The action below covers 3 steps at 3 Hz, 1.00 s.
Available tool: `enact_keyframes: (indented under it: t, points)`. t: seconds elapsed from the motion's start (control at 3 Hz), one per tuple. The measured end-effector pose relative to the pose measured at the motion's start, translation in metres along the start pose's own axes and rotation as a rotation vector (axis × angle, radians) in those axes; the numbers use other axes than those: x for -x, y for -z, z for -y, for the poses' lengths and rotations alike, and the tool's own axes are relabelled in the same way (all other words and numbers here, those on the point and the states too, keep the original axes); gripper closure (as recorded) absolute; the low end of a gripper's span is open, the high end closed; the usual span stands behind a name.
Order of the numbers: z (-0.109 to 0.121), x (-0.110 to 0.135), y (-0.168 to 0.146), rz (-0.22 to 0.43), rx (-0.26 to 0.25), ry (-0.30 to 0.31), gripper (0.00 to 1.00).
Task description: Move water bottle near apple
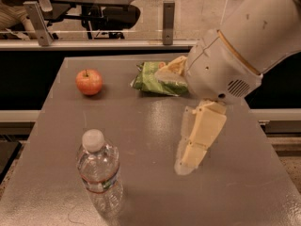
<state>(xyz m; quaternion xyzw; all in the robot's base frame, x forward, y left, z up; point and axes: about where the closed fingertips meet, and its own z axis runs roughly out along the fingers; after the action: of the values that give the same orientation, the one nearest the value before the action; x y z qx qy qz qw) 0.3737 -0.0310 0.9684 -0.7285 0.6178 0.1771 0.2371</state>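
The water bottle (99, 173) stands upright at the table's front left, clear and ribbed, with a white cap and a thin red-edged label band. The apple (89, 81) sits at the back left, well apart from the bottle. My gripper (175, 121) hangs over the middle right of the table, to the right of the bottle and clear of it. It is open and empty. One cream finger (202, 135) points down toward the table, and the other (171, 68) lies near the snack bag.
A green crinkled snack bag (155, 79) lies at the back centre, partly behind my arm (244, 46). The grey table (150, 121) has a railing and glass panel behind it. Chairs stand beyond the glass.
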Motion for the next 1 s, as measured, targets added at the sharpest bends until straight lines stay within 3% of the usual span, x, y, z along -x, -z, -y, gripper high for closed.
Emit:
enact_keyframes:
  t: [0.67,1.0]
  points:
    - [-0.03,0.06,-0.047,0.126,0.082,0.126,0.0]
    - [-0.04,0.076,-0.063,0.156,0.114,0.162,0.0]
